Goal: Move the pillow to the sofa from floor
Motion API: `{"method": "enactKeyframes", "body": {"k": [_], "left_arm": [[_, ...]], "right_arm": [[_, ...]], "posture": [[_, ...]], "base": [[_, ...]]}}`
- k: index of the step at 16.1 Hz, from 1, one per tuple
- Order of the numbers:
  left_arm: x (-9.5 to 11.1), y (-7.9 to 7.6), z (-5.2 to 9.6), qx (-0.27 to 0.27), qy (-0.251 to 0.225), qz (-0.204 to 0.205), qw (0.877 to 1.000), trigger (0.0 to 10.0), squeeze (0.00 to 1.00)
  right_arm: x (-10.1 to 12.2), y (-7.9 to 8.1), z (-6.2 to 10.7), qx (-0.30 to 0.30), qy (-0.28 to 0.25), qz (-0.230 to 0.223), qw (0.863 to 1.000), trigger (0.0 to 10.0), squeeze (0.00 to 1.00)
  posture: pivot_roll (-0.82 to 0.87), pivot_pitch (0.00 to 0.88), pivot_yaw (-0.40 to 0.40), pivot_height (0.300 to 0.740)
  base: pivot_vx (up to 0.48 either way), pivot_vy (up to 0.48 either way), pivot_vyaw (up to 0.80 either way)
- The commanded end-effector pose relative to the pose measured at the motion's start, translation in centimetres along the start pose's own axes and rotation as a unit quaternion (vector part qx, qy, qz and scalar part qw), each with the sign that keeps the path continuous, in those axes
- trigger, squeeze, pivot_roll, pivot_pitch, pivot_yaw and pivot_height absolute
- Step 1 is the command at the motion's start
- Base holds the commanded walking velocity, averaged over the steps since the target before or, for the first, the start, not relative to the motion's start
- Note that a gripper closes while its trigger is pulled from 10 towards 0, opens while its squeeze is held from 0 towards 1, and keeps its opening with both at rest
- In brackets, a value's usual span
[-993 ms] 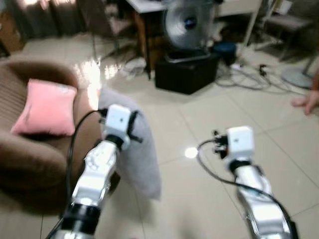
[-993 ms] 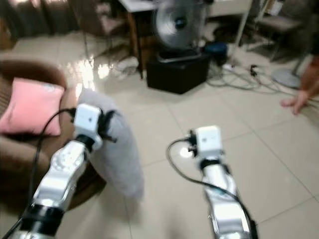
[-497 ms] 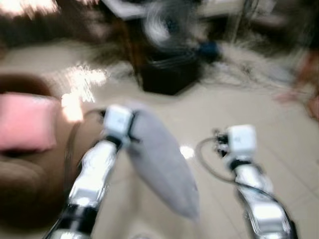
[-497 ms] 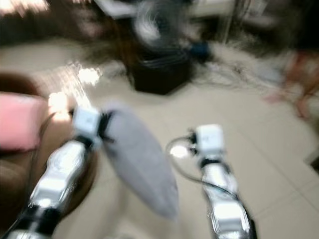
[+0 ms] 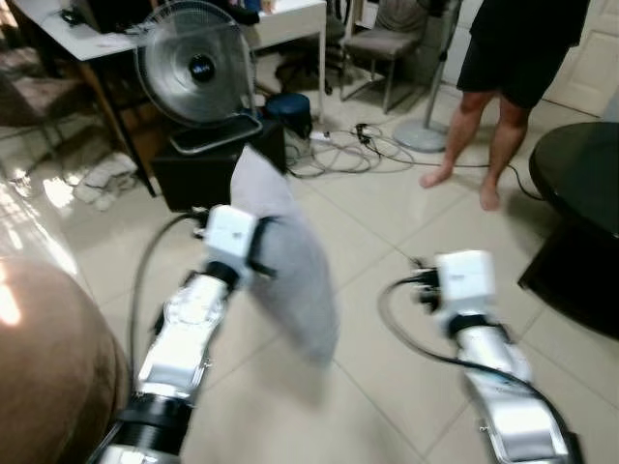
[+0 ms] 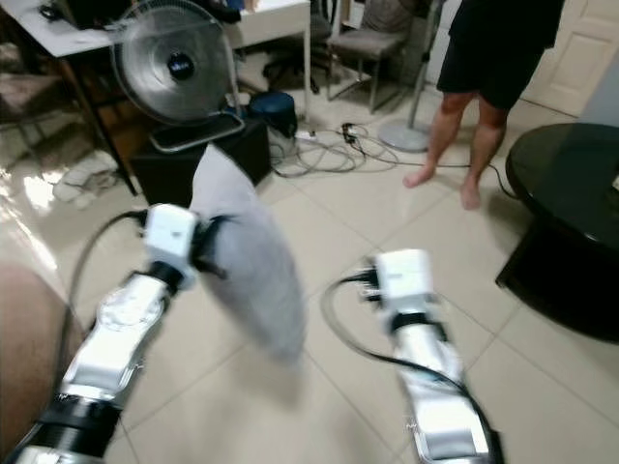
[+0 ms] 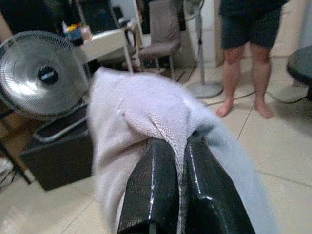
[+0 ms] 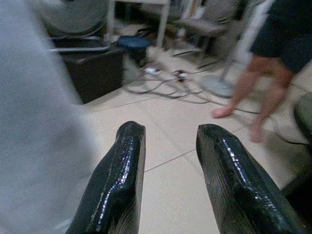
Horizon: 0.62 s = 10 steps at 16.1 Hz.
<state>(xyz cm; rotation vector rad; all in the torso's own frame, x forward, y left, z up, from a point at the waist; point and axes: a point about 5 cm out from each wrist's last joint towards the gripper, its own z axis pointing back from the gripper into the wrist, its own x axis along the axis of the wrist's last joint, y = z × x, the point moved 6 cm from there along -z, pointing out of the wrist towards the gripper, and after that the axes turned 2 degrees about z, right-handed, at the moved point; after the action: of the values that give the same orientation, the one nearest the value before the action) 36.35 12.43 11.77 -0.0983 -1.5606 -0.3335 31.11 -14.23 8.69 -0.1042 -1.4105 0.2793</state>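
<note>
A pale grey pillow hangs in the air above the tiled floor, in front of me and slightly to the left. My left gripper is shut on a fold at its top edge; both fingers pinch the fabric. My right gripper is open and holds nothing, to the right of the pillow at about the same height. The pillow's side blurs past it in the right wrist view. The brown sofa's arm shows at the lower left, close beside my left arm.
A standing fan sits on a black box ahead to the left, with cables on the floor beside it. A person's bare legs stand at the back right. A dark round table is at the right. A desk and chair stand behind.
The camera has swung right: the sofa seat and pink cushion slid out at the left, and the person and dark table came in. The pillow stays in my left gripper.
</note>
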Motion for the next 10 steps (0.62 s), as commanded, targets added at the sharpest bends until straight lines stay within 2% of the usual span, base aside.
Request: {"method": "enactKeyframes", "body": {"k": [1,10], "left_arm": [[1.47,0.08,-0.25,0.005,-0.026,-0.008,1.000,10.0,0.00],[1.62,-0.02,-0.47,0.002,-0.028,-0.017,0.999,10.0,0.00]], "right_arm": [[0.29,-0.60,-0.03,-0.006,-0.004,0.008,1.000,10.0,0.00],[0.46,-0.58,-0.16,-0.008,-0.007,0.008,1.000,10.0,0.00]], "posture": [[-0.10,0.000,0.053,0.740],[-0.11,0.000,0.064,0.740]], "base": [[0.386,0.000,0.80],[0.387,0.000,0.80]]}}
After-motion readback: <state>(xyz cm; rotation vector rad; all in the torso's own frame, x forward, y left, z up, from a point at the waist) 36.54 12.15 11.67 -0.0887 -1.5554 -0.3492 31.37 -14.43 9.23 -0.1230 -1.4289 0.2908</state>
